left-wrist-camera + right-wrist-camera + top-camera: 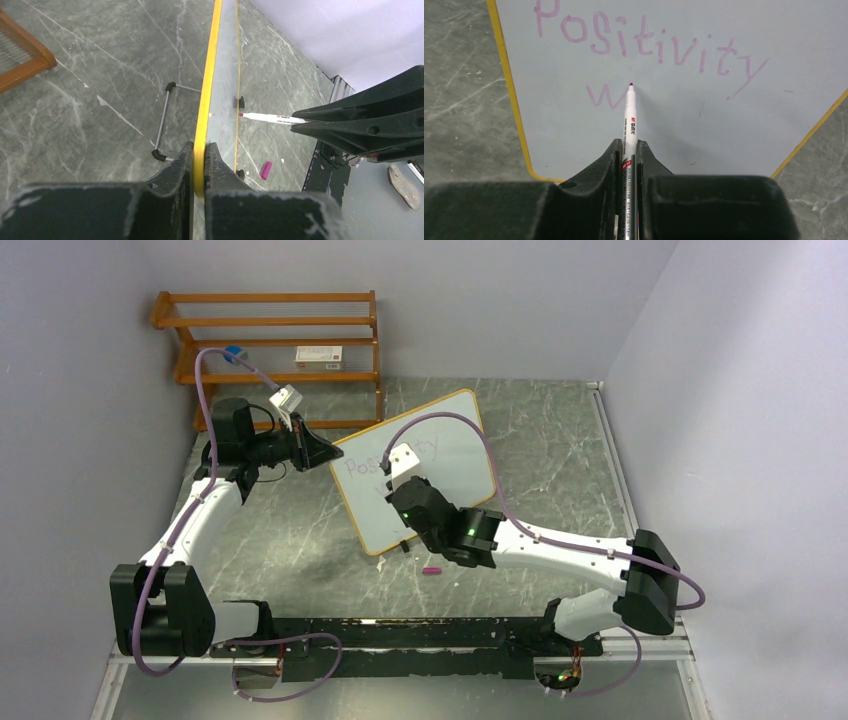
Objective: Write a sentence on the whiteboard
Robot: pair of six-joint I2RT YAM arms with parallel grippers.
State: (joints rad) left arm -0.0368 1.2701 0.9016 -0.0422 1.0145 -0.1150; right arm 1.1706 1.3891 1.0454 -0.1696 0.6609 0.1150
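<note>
Left tool (199,154) clamps the whiteboard (223,80) edge steady, while right tool (627,150), gripping the marker (629,117), needs light, even pressure continuing the sentence (642,42) just ahead of it

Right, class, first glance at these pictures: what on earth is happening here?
Two robot arms are writing on a whiteboard. The left gripper is clamped on the board's yellow edge, steadying it. The right gripper holds a marker with its tip at the board. The sentence reads "Positivity", with a "w" begun on the line below. A pink cap lies on the table near the board.
</note>
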